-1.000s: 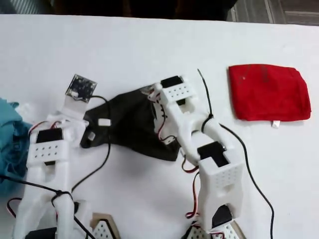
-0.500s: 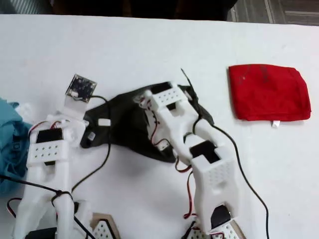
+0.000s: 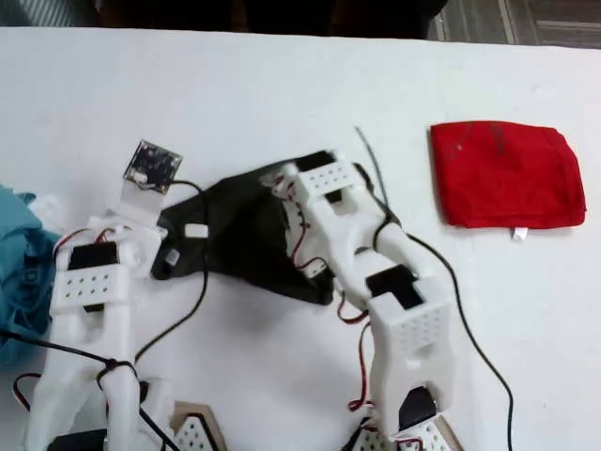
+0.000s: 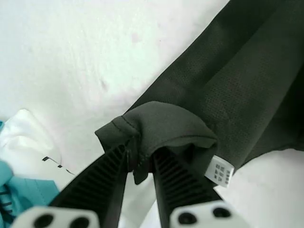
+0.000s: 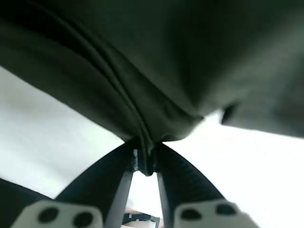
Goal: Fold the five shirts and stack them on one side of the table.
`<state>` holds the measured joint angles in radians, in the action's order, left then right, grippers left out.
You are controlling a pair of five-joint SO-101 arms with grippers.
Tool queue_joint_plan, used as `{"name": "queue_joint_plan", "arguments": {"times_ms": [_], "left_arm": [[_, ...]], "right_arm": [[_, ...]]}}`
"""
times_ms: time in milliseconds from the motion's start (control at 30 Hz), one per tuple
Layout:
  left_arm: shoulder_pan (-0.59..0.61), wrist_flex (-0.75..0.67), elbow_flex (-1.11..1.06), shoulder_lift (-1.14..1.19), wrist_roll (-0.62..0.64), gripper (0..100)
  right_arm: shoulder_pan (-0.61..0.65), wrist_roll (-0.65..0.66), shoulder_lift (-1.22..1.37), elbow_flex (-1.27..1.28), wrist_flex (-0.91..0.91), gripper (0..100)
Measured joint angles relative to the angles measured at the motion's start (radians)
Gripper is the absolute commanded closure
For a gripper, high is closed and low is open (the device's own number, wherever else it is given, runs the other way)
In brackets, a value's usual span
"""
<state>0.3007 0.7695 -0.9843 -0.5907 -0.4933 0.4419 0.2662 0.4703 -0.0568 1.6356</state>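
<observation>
Teal shirt (image 3: 17,246): bunched at the left edge of the white surface (image 3: 235,85).
Left gripper (image 4: 140,151): narrow, pinching a hemmed corner of the black shirt (image 3: 239,221).
Black shirt: crumpled, mid-surface, lying between the two arms.
Right gripper (image 5: 147,149): clamped on a fold of the black shirt.
Red shirt (image 3: 505,174): folded flat, far right, well apart from both grippers.

Black shirt (image 3: 239,225): crumpled, centre (right arm (image 3: 406,324) over it)
Red shirt (image 3: 505,174): folded, right side
Teal shirt (image 3: 17,258): heaped, left edge
</observation>
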Motion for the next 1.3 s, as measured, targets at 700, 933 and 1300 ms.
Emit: {"name": "queue_joint_plan", "arguments": {"times_ms": [700,933,1300], "left_arm": [[0.0,0.0,0.0,0.0,0.0,97],[0.0,0.0,0.0,0.0,0.0,97],[-0.002,0.0,0.0,0.0,0.0,97]], "right_arm": [[-0.058,0.08,-0.077,0.051,0.04,87.5],[-0.043,0.08,-0.077,0.15,-0.014,87.5],[-0.044,0.08,-0.077,0.15,-0.086,87.5]]}}
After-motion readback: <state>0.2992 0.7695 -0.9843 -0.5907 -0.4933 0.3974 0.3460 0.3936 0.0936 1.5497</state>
